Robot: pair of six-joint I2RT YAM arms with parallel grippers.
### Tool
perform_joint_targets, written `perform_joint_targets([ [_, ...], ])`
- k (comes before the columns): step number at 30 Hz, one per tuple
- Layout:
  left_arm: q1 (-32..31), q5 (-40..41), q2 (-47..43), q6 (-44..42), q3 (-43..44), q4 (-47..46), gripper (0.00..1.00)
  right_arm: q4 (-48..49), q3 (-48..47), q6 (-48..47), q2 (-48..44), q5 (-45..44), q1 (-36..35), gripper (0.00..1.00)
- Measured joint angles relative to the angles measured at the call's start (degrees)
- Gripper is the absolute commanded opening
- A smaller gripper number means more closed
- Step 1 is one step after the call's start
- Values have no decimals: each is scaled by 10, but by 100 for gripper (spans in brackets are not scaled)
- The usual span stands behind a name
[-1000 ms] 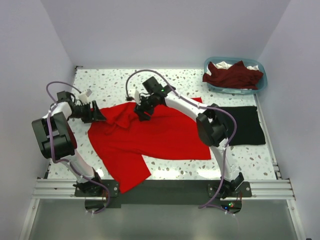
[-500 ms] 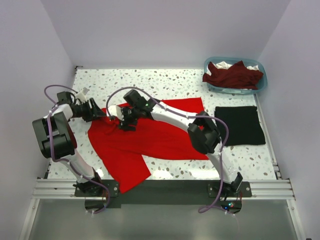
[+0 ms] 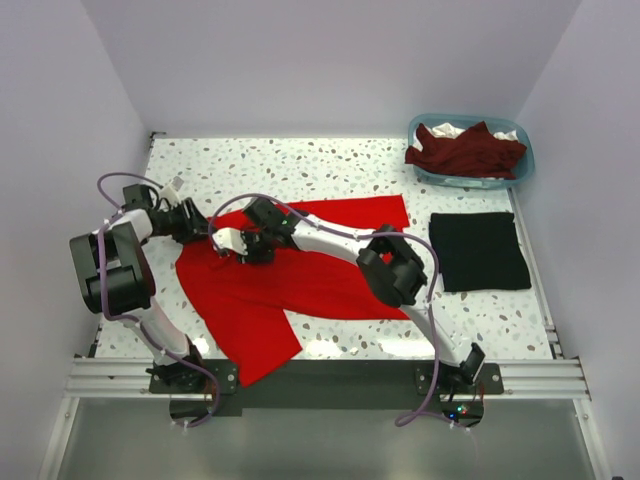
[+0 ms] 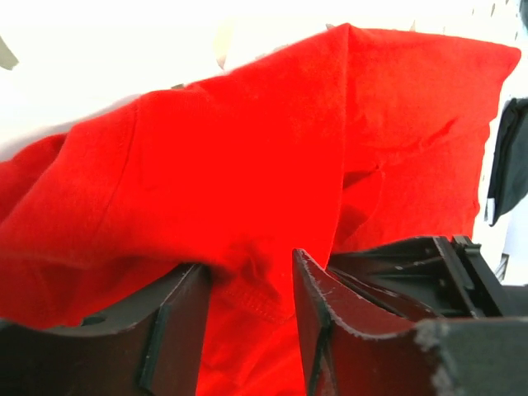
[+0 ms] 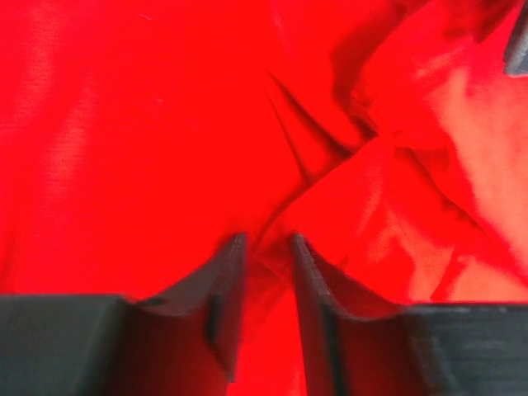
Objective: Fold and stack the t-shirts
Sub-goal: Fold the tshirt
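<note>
From where I stand, both arms are working the far-left part of the red t-shirt [image 3: 310, 285]. It lies across the left and middle of the tabletop [image 3: 330, 165], with one flap reaching the near edge. The left gripper [image 3: 196, 228] is closing on a stitched hem, its jaws still open around the cloth. The right gripper [image 3: 238, 246], just beside it, is nipped close on a raised ridge of the same shirt.

To fold well here, I'd say both pinches should travel together, lifted low, so the layer lands flat rather than bunched. The cloth is bright and soft, creased near the grippers and smoother toward the middle.

The black t-shirt [image 3: 480, 250] sits folded by the right edge. The maroon t-shirt [image 3: 465, 152] is heaped in the basket [image 3: 415, 128] at the far right corner.
</note>
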State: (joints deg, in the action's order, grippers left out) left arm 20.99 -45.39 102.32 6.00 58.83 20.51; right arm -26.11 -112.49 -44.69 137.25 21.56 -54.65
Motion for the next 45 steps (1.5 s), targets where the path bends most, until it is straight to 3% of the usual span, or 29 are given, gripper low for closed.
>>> perform_joint_targets([
  [2, -2, -2, 0, 5, -2, -2, 43, 6, 0, -1, 2, -15, 0, 20],
  [5, -3, -2, 0, 9, -2, -6, 36, 22, 0, -4, 2, -32, 0, 0],
  [11, -3, -2, 7, 15, -1, -17, 21, 45, 3, -1, 2, -54, -1, 0],
  [16, -3, 2, 18, 22, 10, -17, 0, 49, 6, 6, 1, -53, 0, 0],
  [26, 0, 9, 41, 24, 103, -30, 0, 38, 46, 12, -49, -1, 14, 0],
  [36, 1, 37, 144, 24, 195, -43, 0, 22, 74, 12, -85, 54, 32, 0],
  [39, 2, 47, 171, 24, 209, -50, 11, 0, 77, 11, -85, 60, 35, 0],
  [42, 2, 54, 185, 23, 216, -52, 30, -25, 66, 16, -82, 64, 36, 21],
  [43, 3, 57, 187, 23, 219, -53, 37, -33, 57, 20, -81, 64, 36, 32],
  [45, 5, 58, 188, 24, 222, -54, 40, -45, 33, 26, -76, 65, 36, 39],
])
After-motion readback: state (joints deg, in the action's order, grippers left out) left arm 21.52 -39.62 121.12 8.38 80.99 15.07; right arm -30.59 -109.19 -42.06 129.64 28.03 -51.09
